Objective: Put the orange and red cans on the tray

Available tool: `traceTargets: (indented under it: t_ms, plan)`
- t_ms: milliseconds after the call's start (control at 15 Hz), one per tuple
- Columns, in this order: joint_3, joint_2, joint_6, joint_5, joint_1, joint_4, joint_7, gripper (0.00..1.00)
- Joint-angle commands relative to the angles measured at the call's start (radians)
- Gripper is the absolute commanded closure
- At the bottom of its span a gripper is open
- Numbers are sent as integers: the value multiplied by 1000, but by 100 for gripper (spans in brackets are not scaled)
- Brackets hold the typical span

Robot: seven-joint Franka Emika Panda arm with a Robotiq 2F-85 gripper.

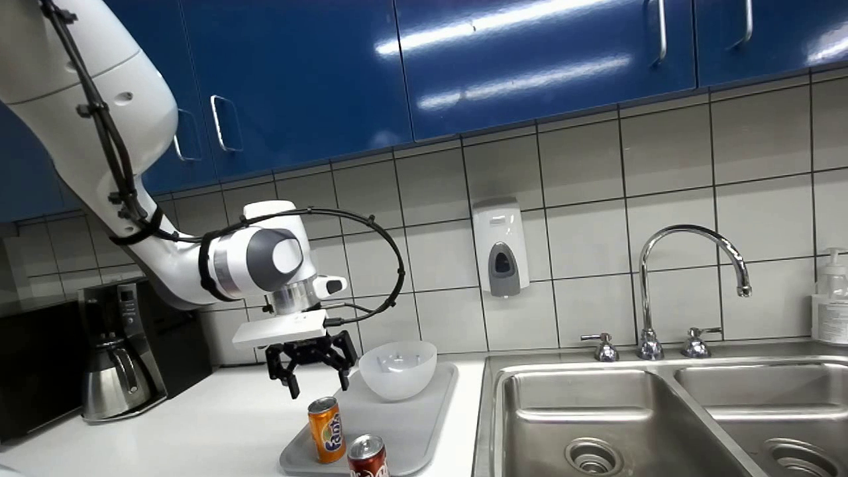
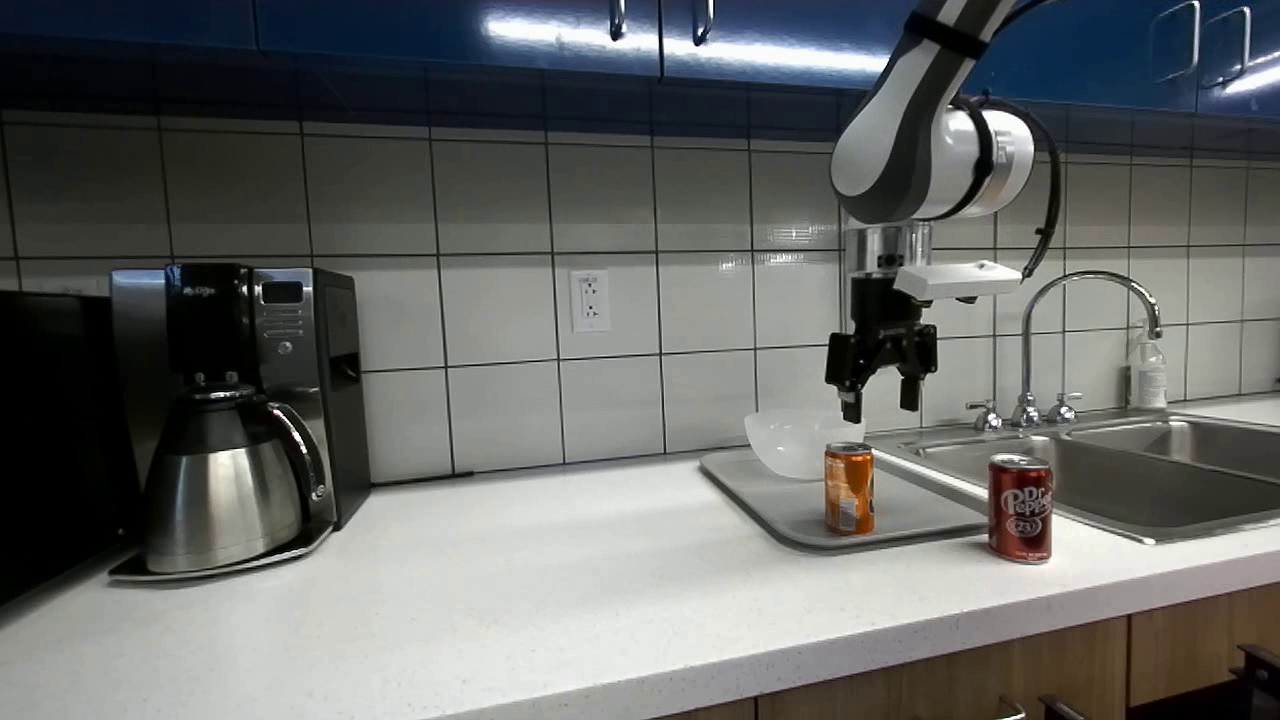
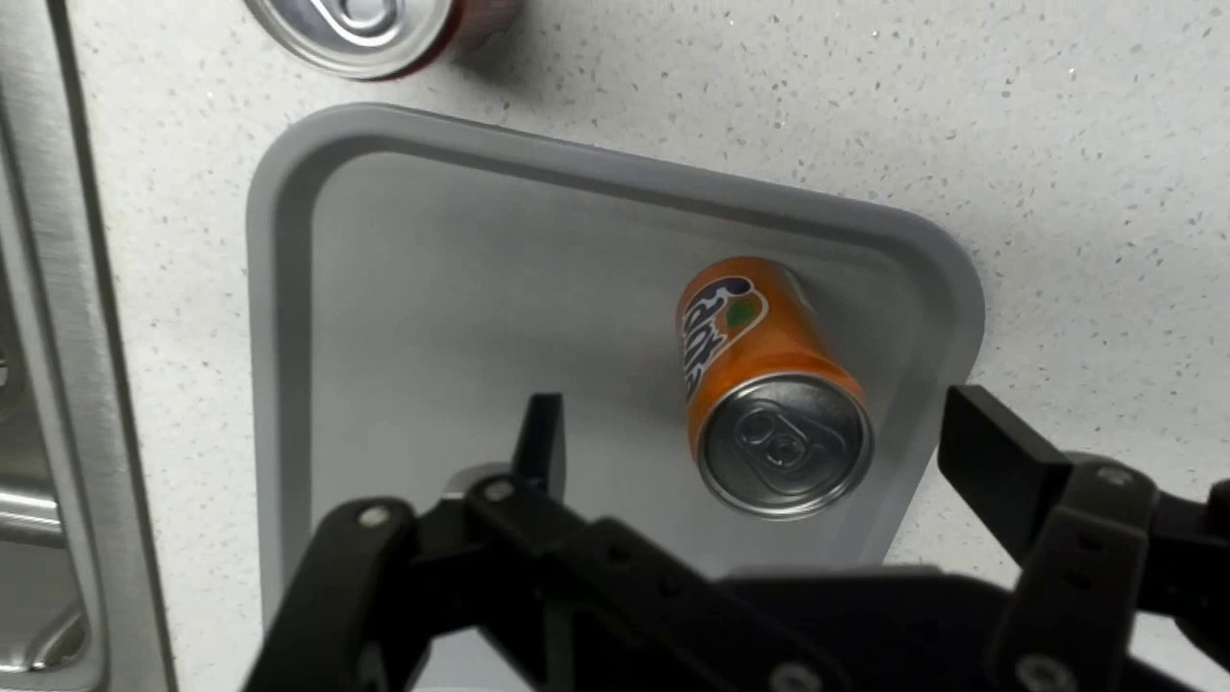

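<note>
An orange Fanta can (image 1: 326,432) stands upright on the grey tray (image 1: 405,427), near one corner. The can also shows in an exterior view (image 2: 849,490) and in the wrist view (image 3: 759,336). A dark red Dr Pepper can (image 2: 1020,510) stands upright on the counter just outside the tray. It is cut off by the frame edge in the wrist view (image 3: 375,29) and in an exterior view (image 1: 368,456). My gripper (image 2: 880,409) is open and empty above the orange can, apart from it. In the wrist view the can's lid lies between the fingertips (image 3: 755,423).
A translucent white bowl (image 1: 399,371) sits on the back part of the tray. A double steel sink (image 1: 589,424) with a tall faucet (image 1: 646,291) adjoins the tray's side. A coffee maker (image 2: 240,430) stands on the counter, with a soap dispenser (image 1: 501,248) on the wall.
</note>
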Motion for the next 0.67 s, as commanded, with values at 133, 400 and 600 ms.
traceTargets:
  t_ms: [133,400,600]
  plan:
    - [0,-105,-38,-73,-55,-73,112,0]
    - [-10,-116,-46,-122,-98,-92,164,0]
    - [-19,-112,-52,-152,-125,-98,188,0]
